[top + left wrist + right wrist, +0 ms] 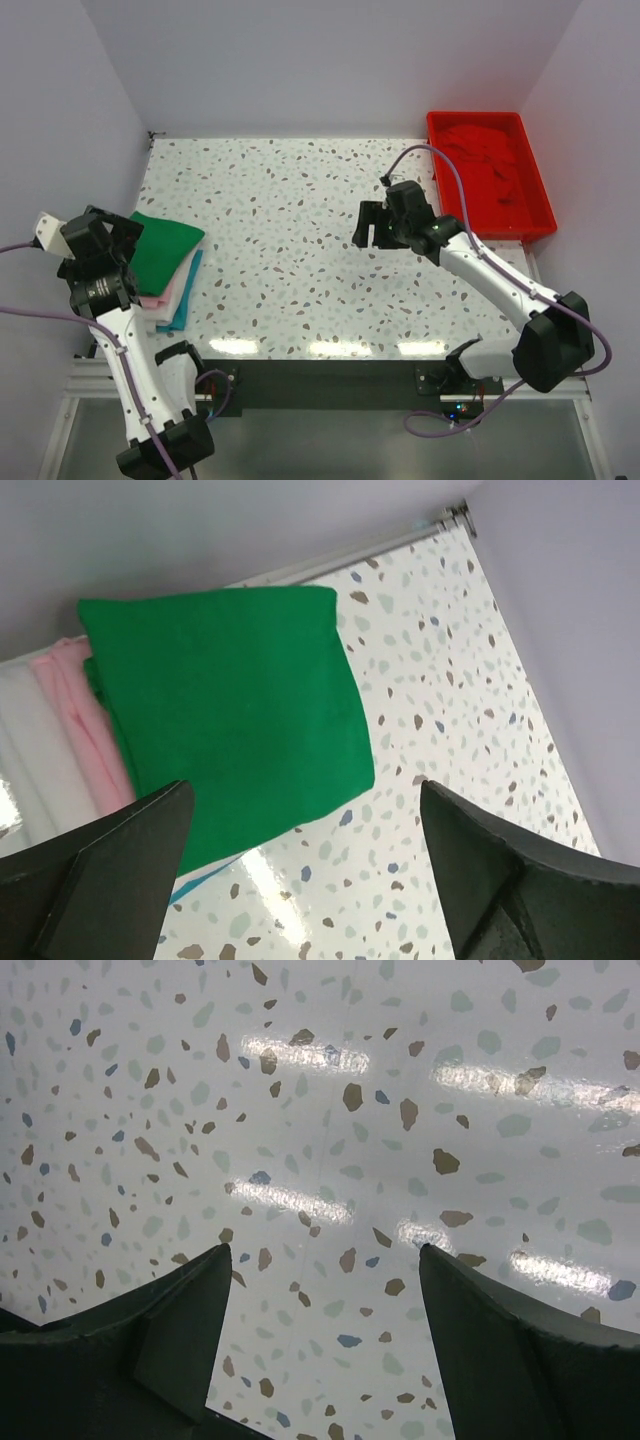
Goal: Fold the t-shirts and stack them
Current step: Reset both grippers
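A bright green t-shirt (pixel 165 250) (pixel 225 695) lies folded flat on top of a small stack at the table's left edge. Under it a pink t-shirt (pixel 165 291) (pixel 72 720) shows, and below that a teal layer (pixel 186 300). My left gripper (pixel 115 232) (pixel 305 792) hovers over the stack's left side, open, with nothing between its fingers. A crumpled red t-shirt (pixel 488 160) lies in the red tray (pixel 540 228) at the back right. My right gripper (pixel 374 226) (pixel 325 1252) hangs open over bare table near the middle, holding nothing.
The speckled white table (pixel 290 230) is walled at the back and on both sides. A white cloth edge (pixel 25 755) shows beside the pink layer in the left wrist view. The arm bases stand along the near edge.
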Controlling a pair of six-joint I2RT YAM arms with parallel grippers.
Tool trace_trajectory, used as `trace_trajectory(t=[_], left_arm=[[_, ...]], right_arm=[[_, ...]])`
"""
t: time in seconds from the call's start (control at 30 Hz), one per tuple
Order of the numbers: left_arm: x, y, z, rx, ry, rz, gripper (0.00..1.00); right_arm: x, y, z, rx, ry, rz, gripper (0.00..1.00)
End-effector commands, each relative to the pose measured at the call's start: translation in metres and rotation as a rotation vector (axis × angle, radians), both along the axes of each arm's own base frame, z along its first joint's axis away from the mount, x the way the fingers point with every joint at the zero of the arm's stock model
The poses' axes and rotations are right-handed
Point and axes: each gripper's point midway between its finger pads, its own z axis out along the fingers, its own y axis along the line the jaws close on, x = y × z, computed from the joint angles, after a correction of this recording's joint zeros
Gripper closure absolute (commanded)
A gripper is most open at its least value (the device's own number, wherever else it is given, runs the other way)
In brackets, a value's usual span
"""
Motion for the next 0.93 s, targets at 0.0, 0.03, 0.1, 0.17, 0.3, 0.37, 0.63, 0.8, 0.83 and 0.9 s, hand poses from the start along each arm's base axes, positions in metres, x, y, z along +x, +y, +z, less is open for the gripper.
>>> trace_trajectory(t=[0.0,0.03,0.1,0.17,0.3,0.37,0.63,0.8,0.83,0.9], left_arm=[[0.034,-0.016,0.009,0.009,-0.053,-0.201,0.00],[0.038,-0.021,0.010,0.005,-0.067,-0.235,0.00],[0.052,-0.030,0.016,0.010,-0.108,-0.302,0.00],[0.068,-0.059,0.018,0.001,-0.120,-0.395,0.00],[0.099,-0.131,0.017,0.047,-0.087,-0.505,0.00],[0.108,-0.194,0.006,0.054,-0.056,-0.665,0.00],[0.082,-0.377,-0.038,0.238,0.066,-1.083,0.00],[0.074,-0.418,-0.053,0.199,0.048,-1.218,0.00],[0.074,-0.420,-0.054,0.196,0.042,-1.228,0.00],[0.073,-0.423,-0.054,0.199,0.038,-1.255,0.00]], right_arm=[[-0.002,-0.010,0.007,-0.009,-0.030,-0.046,0.21],[-0.002,-0.011,0.008,-0.011,-0.037,-0.049,0.21],[-0.002,-0.014,0.008,-0.022,-0.040,-0.058,0.20],[-0.001,-0.019,0.009,-0.040,-0.046,-0.074,0.19],[0.006,-0.024,0.018,-0.068,-0.076,-0.100,0.18],[0.009,-0.025,0.024,-0.062,-0.092,-0.109,0.17],[0.002,-0.041,0.042,-0.047,-0.198,-0.152,0.11],[-0.003,-0.051,0.049,-0.050,-0.245,-0.170,0.10],[-0.003,-0.052,0.046,-0.058,-0.245,-0.168,0.10],[-0.003,-0.056,0.044,-0.074,-0.240,-0.182,0.08]])
